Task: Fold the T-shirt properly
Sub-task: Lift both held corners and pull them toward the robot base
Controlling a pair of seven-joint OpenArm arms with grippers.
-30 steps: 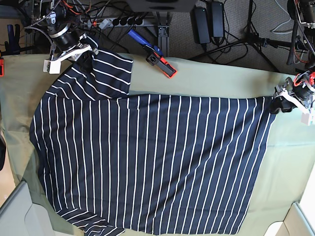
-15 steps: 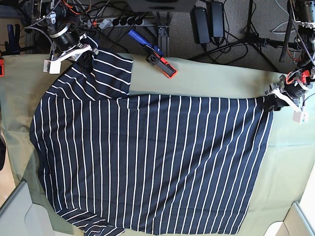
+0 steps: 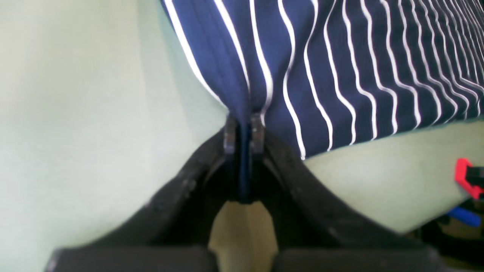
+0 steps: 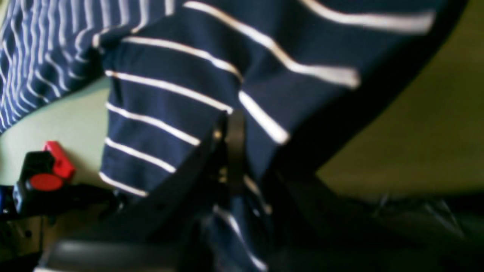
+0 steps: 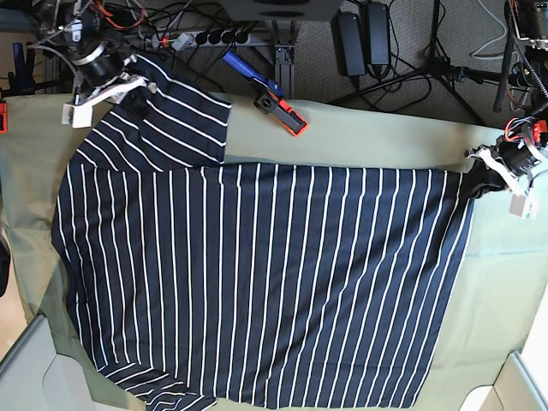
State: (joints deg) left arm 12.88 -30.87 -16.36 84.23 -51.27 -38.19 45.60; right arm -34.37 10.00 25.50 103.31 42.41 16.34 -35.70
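The dark navy T-shirt (image 5: 257,282) with thin white stripes lies spread flat over the olive-green cloth (image 5: 377,137). My left gripper (image 5: 484,181) is at the right edge in the base view, shut on the shirt's far right corner; the left wrist view shows the fingertips (image 3: 229,132) pinching a fold of striped fabric (image 3: 340,68). My right gripper (image 5: 133,90) is at the far left, shut on the sleeve; in the right wrist view the striped sleeve (image 4: 189,94) drapes over the gripper (image 4: 234,128), lifted a little off the table.
A blue-handled clamp with red and black jaws (image 5: 274,98) lies at the table's far edge, also seen in the right wrist view (image 4: 41,173). Cables, power bricks and stands (image 5: 364,34) sit on the floor behind. Pale bins show at the bottom corners (image 5: 26,368).
My right gripper still holds the sleeve at the far left. My left gripper has closed on the far right corner.
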